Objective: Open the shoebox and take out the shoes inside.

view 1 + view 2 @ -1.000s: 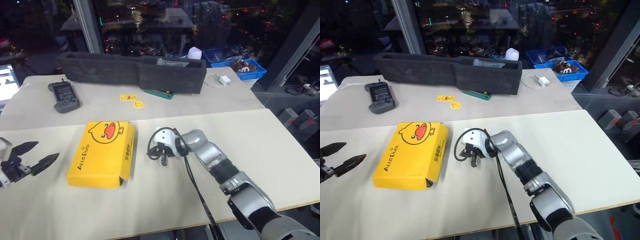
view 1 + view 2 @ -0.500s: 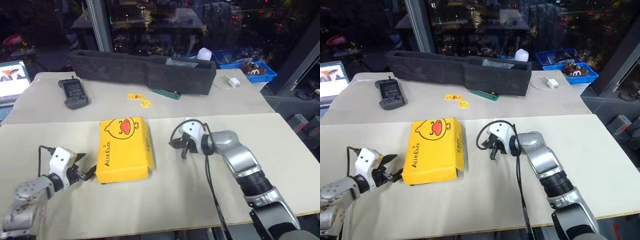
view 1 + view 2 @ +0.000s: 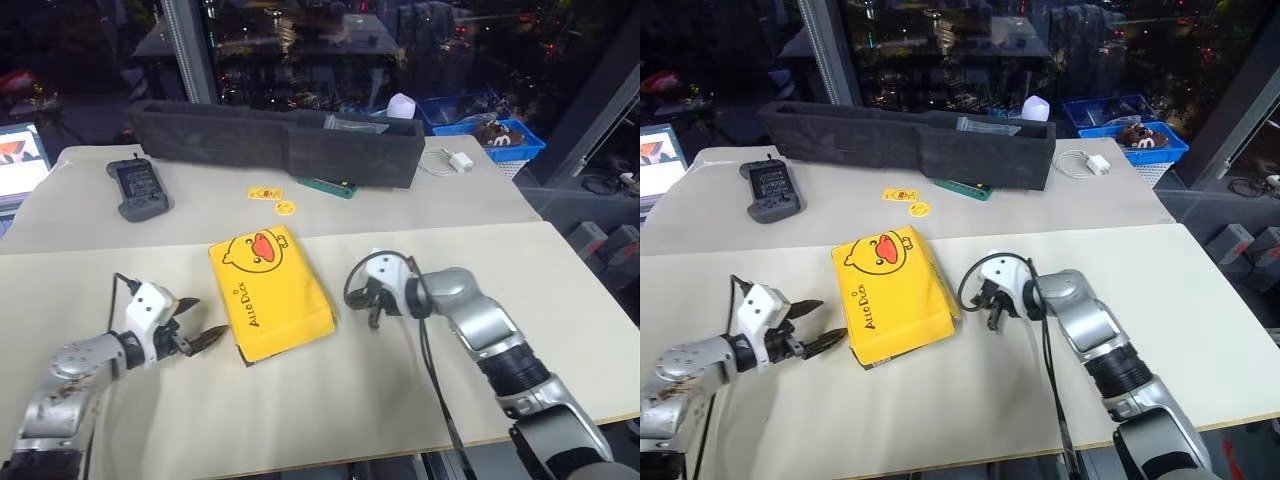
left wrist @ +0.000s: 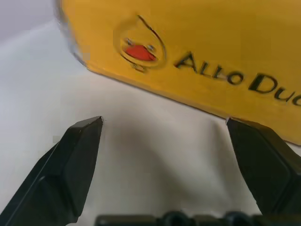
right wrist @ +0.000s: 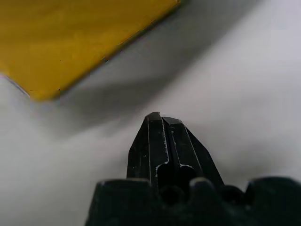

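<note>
From the head views, a pale bench [image 3: 500, 260] stands before dark windows; the closed yellow-lidded cardboard shoebox with a duck face [image 3: 270, 290] lies skewed at its middle, the shoes presumably inside. The left tool [image 3: 195, 338] hovers just beside the box's near corner; the right tool [image 3: 374, 312] hangs near its right side. A one-sided push would likely spin the box instead of lifting the lid. In the left wrist view, its fingers [image 4: 75, 160] spread wide, empty. In the right wrist view, the fingers [image 5: 162, 141] are pressed together, holding nothing.

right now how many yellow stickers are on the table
2, side by side on the far table between the shoebox and the black foam tray: a rectangular sticker and a round sticker. Others may lie hidden behind the tray.
</note>
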`<move>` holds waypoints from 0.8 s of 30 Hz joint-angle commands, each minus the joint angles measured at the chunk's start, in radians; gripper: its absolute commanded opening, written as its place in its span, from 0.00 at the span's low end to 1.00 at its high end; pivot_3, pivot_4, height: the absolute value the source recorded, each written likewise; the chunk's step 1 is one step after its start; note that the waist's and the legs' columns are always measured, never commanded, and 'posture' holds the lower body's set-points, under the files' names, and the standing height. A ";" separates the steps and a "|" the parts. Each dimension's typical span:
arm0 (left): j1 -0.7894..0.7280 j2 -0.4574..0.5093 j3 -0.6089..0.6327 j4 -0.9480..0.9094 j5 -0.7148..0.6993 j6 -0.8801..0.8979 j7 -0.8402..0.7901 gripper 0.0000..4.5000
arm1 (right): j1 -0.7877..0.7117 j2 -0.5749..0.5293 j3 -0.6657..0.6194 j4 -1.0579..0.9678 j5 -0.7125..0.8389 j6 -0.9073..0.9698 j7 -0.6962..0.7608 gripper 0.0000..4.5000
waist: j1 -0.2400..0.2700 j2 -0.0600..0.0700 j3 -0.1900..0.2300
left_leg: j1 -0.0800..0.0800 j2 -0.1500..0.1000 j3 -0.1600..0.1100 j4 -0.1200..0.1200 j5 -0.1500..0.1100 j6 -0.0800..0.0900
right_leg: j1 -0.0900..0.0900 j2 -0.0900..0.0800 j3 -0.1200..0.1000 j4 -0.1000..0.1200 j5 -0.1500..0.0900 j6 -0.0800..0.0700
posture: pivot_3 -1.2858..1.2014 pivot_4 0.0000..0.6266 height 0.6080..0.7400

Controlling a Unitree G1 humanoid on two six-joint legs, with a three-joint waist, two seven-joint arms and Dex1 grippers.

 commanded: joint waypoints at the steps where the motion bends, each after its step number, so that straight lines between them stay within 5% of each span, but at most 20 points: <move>1: 0.166 0.069 0.188 -0.126 -0.096 0.045 -0.103 1.00 | -0.118 0.087 0.045 0.113 -0.023 -0.116 0.025 0.01 | -0.016 0.000 0.000 | 0.000 0.000 0.000 0.000 0.000 0.000 | 0.000 0.000 0.000 0.000 0.000 0.000 | 0.52 0.24 0.93; 12: 0.534 0.018 0.646 -0.352 -0.245 0.171 -0.148 1.00 | -0.269 0.265 0.098 0.196 -0.011 -0.219 0.142 0.01 | -0.015 0.000 0.000 | 0.000 0.001 0.000 -0.002 -0.003 -0.005 | -0.001 -0.001 -0.002 -0.002 -0.002 -0.003 | 0.52 0.24 0.93; 24: 0.591 -0.052 0.732 -0.492 -0.330 0.213 -0.073 1.00 | -0.442 0.435 0.098 0.328 -0.023 -0.297 0.156 0.01 | -0.036 0.000 0.001 | 0.001 0.005 0.000 -0.002 -0.005 -0.008 | -0.003 0.001 -0.003 0.000 -0.001 -0.004 | 0.52 0.24 0.93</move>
